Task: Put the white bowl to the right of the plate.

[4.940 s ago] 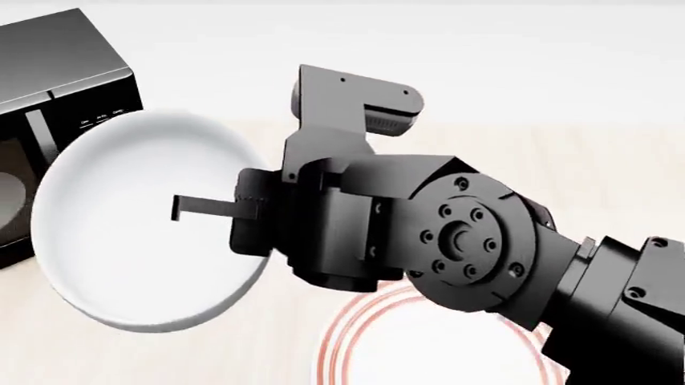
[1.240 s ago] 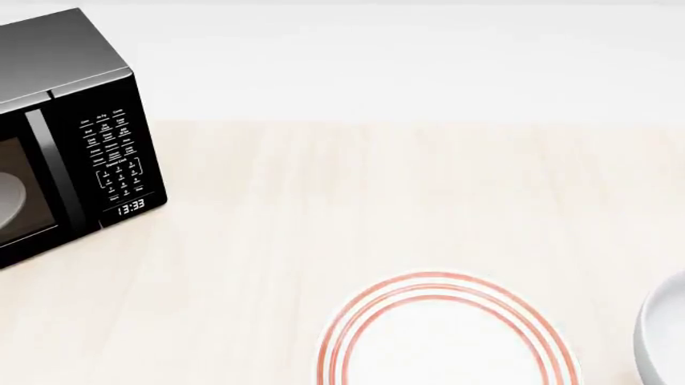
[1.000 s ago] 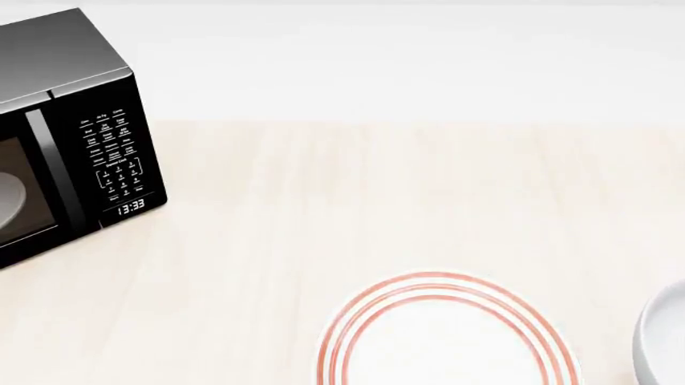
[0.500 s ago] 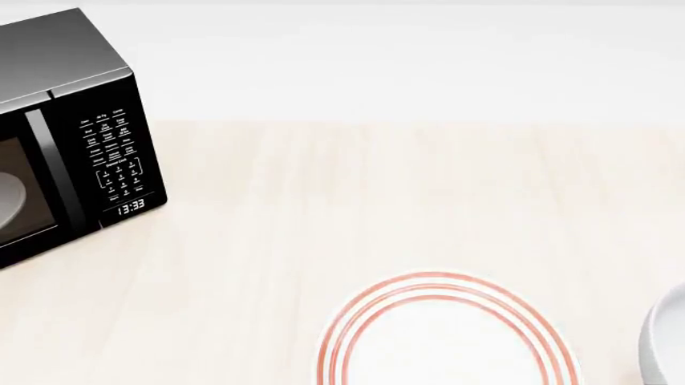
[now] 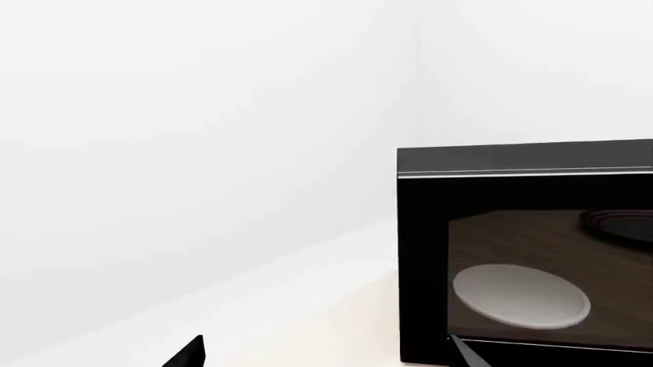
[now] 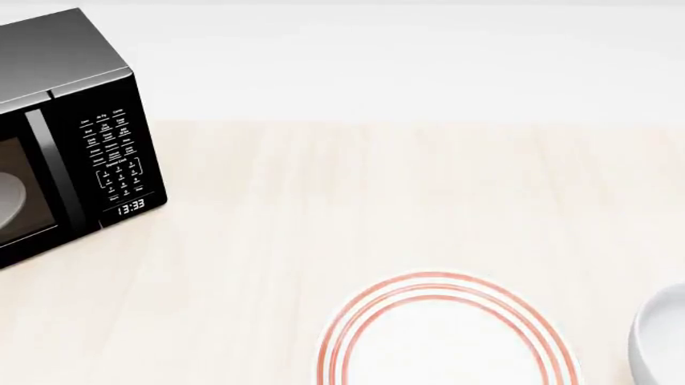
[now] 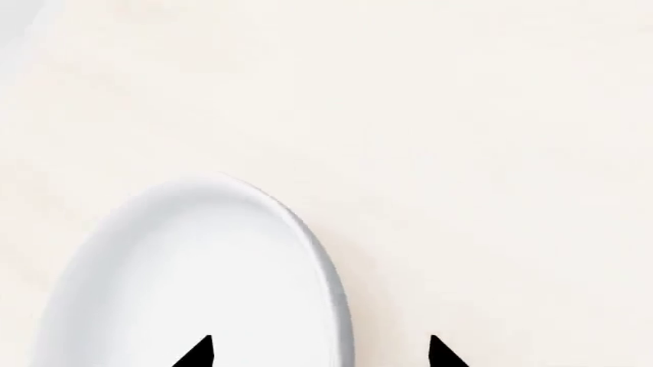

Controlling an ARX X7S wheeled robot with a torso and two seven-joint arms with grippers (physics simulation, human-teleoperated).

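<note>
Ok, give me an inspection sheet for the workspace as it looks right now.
Surface: pale wood counter.
Job's things: the plate, red-ringed; the white bowl to its right, with a gap between.
Clutter: black microwave, pale dish inside.
Grippers: right pincer tips apart, astride the bowl's rim; left pincer tips apart, near the microwave, holding nothing.
Cables: nothing seen.
Surroundings: plain white wall.

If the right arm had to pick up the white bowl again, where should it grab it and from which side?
Probably the rim. The white bowl sits upright with its mouth up, right of the plate, and its walls are too wide to span, so a thin lip is the only pinchable part. Come from above with one jaw inside and one outside; the right gripper already straddles the rim that way, jaws apart.
</note>
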